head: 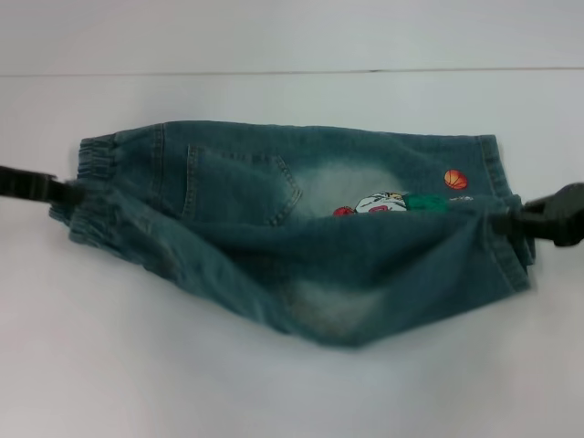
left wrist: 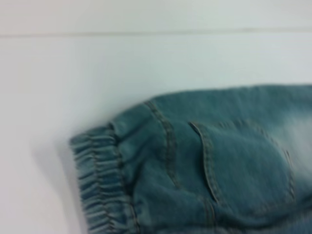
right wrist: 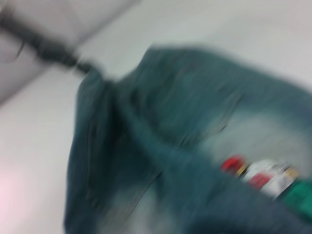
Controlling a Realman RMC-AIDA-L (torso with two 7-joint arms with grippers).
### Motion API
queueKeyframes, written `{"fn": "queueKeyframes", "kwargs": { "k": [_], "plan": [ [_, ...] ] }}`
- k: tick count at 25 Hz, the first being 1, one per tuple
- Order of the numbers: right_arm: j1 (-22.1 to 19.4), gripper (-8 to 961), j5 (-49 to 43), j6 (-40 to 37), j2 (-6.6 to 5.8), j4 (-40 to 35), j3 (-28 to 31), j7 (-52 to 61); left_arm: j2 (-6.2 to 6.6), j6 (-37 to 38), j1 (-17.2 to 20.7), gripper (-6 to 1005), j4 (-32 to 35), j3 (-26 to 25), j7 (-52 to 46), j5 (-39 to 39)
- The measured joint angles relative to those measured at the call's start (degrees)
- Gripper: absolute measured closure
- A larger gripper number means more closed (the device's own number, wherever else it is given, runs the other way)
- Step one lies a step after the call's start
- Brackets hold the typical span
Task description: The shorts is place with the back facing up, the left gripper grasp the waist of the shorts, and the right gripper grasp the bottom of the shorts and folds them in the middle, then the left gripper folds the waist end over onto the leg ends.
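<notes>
Nearest the robot, a bare stretch of white table (head: 137,383) runs the full width of the head view, pale and matte, with soft shadow under the cloth. Just beyond it the lifted near half of the shorts (head: 301,228) sags in a dark fold, its lowest point a faded patch that seems to touch the table (contact is hard to judge). The fold is strung between the two arms. On the left, the left gripper (head: 57,190) is closed on the waist (head: 96,182), its ruffled elastic bunched at the tips. On the right, the right gripper (head: 511,217) is clamped on the hem (head: 506,205) of the lifted leg. Behind the fold the far half lies flat on the table: a back pocket (head: 242,182), cartoon embroidery (head: 383,203) half covered by the raised edge, and an orange basketball patch (head: 455,180) near the far hem. Past the shorts the white surface goes on to a thin dark seam (head: 274,72), with a plain pale band above it.
</notes>
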Motion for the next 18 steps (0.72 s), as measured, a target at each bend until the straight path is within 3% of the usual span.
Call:
{"fn": "queueKeyframes", "kwargs": {
  "k": [4,11,18],
  "plan": [
    [-1.8,950,4.3,5.4,-0.49,3.9,2.5,-1.3,0.23,-2.7,0.1,855,-0.1,-3.9,-0.6,-1.0],
    [-2.9,950,12.4,12.1,-1.01,11.7,5.9,-6.7,0.08,-8.1,2.0,849,-1.5,-5.3,-0.4,-9.1],
    [-3.0,949,16.9,19.4,1.16,12.4,6.1,-8.5,-0.41,-14.6,2.3,844,-4.3,-3.7,0.3,-12.8]
  ]
}}
